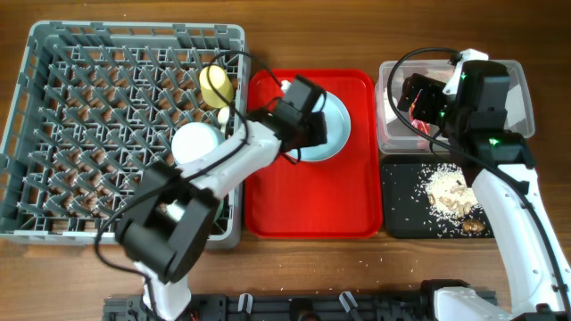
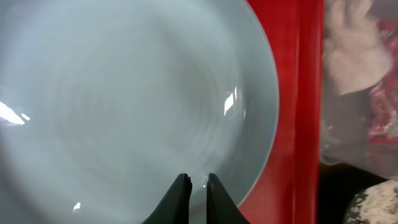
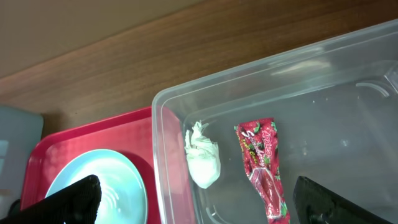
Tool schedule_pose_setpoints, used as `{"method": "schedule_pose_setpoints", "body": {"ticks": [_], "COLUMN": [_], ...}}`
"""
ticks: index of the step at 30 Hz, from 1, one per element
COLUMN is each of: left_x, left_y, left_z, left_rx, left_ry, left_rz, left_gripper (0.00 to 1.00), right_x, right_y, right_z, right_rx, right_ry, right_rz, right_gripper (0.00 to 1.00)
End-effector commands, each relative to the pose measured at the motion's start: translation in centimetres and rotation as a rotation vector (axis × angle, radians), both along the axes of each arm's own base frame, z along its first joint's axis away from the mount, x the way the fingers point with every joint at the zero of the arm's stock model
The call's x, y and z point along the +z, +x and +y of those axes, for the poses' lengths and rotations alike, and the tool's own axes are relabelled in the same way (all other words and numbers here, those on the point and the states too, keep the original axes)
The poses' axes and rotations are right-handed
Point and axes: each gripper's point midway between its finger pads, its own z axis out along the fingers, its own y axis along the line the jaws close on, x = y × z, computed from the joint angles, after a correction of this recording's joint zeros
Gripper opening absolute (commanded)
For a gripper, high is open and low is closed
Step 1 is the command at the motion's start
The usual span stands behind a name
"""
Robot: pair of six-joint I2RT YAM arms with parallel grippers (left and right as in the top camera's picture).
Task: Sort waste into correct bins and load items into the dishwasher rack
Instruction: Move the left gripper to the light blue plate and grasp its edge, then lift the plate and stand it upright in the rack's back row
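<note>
The light blue plate (image 2: 124, 99) lies flat on the red serving tray (image 2: 298, 93), its right rim close to the tray's raised lip. In the overhead view, bare red floor lies open toward the front. The left gripper (image 2: 196, 180) hangs over the plate, jaws drawn to a slit with nothing seen between them; whether the tips touch it is unclear. The arm hides part of the plate from overhead. The right gripper (image 3: 196, 186) gapes wide and empty above the clear tub (image 3: 168, 155), which holds the white tissue (image 3: 203, 158) and the red wrapper (image 3: 264, 165).

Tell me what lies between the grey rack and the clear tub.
The red tray, carrying the light blue plate; the overhead view shows it.
</note>
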Motion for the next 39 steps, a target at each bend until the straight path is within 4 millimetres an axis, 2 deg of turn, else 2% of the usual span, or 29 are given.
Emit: {"method": "schedule_pose_setpoints", "body": {"ticks": [1,2,7,10,12,13,14,15,16,17,18,19,20,21,23,26,28,33,35,39], "left_x": [-3.8,-4.1,-4.3,-3.6,-0.9,1.1,2.4,4.3,6.3,7.5,9.0,10.0,10.7,11.0,10.3,10.0,9.6,8.9,7.5,3.5], "left_y": [-2.2,-3.6,-8.0,-8.9,-8.4,-7.9,-7.3,-6.5,-5.7,-5.6,-5.7,-6.1,-6.6,-7.4,-8.0,-7.6,-7.4,-6.6,-5.8,-4.2], "left_z": [-1.0,-1.0,-1.4,-1.7,-2.1,-2.0,-1.5,-0.3,1.7,3.1,5.4,7.3,9.0,11.6,13.8,15.7,14.1,10.3,9.3,9.0], "left_rx": [-0.053,-0.072,-0.148,-0.167,-0.219,-0.238,-0.218,-0.179,-0.121,-0.09,-0.046,-0.019,0.001,0.024,0.045,0.095,0.087,0.029,0.02,0.031], "left_ry": [0.061,0.085,0.101,0.072,0.043,0.039,0.057,0.098,0.167,0.212,0.285,0.346,0.404,0.497,0.549,0.546,0.389,0.253,0.249,0.309], "left_rz": [0.074,0.109,0.247,0.284,0.207,0.142,0.098,0.029,-0.051,-0.087,-0.127,-0.143,-0.15,-0.133,-0.065,-0.018,0.043,0.024,0.01,0.038], "left_gripper": [0.09,0.04,0.04,0.04,0.04,0.08,0.08,0.08,0.08,0.07,0.08,0.12,0.21,0.38,0.46,0.48,0.45,0.41,0.42,0.45], "right_x": [-0.1,-0.1,-0.1,-0.1,-0.1,-0.1,-0.1,-0.1,-0.1,-0.1,-0.1,-0.1,-0.1,-0.1,-0.1,-0.1,-0.1,-0.1,-0.1,-0.1], "right_y": [0.1,0.1,0.1,0.1,0.1,0.1,0.1,0.1,0.1,0.1,0.1,0.1,0.1,0.1,0.1,0.1,0.1,0.1,0.1,0.1], "right_z": [0.4,0.4,0.4,0.4,0.4,0.4,0.4,0.4,0.4,0.4,0.4,0.4,0.4,0.4,0.4,0.4,0.4,0.4,0.4,0.4], "right_rx": [0.023,0.023,0.023,0.023,0.023,0.023,0.023,0.023,0.023,0.023,0.023,0.023,0.023,0.023,0.023,0.023,0.023,0.023,0.023,0.023], "right_ry": [-0.002,-0.002,-0.002,-0.002,-0.002,-0.002,-0.002,-0.002,-0.002,-0.002,-0.002,-0.002,-0.002,-0.002,-0.002,-0.002,-0.002,-0.002,-0.002,-0.002], "right_rz": [0.004,0.004,0.004,0.004,0.004,0.004,0.004,0.004,0.004,0.004,0.004,0.004,0.004,0.004,0.004,0.004,0.004,0.004,0.004,0.004], "right_gripper": [1.0,1.0,1.0,1.0,1.0,1.0,1.0,1.0,1.0,1.0,1.0,1.0,1.0,1.0,1.0,1.0,1.0,1.0,1.0,1.0]}}
